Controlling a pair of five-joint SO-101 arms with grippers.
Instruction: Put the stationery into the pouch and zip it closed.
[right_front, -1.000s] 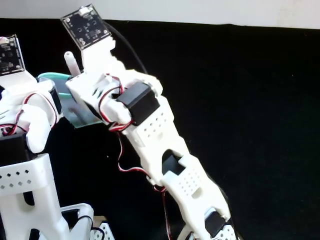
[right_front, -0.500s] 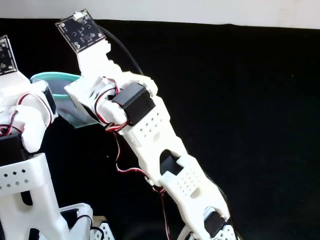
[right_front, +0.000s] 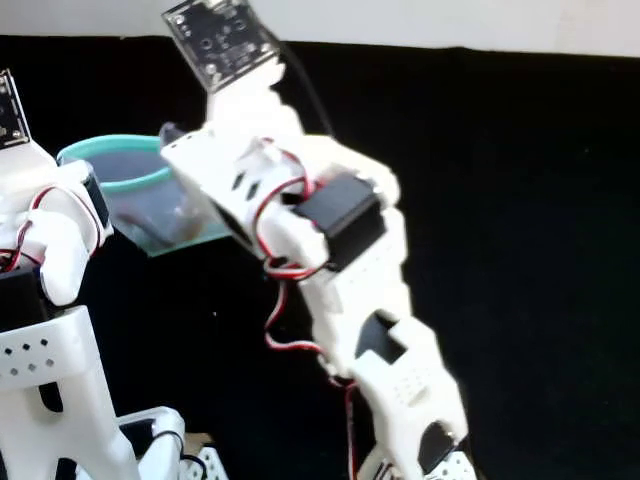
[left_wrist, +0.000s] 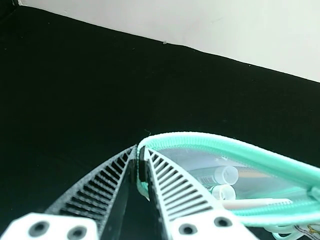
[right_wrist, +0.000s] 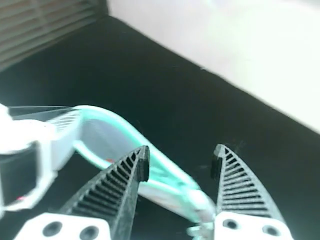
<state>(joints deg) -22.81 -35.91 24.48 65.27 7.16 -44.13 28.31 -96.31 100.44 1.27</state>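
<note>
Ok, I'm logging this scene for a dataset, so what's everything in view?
Pouch: one, clear with a mint zip edge, mouth open, between the two arms.
Pens: at least two, white, inside the pouch.
Table: one, black, under everything.
Wall: one, white, behind the table.
Left arm: one, white, jaws shut on the pouch's rim.
Right arm: one, white, jaws open by the pouch's zip edge.
</note>
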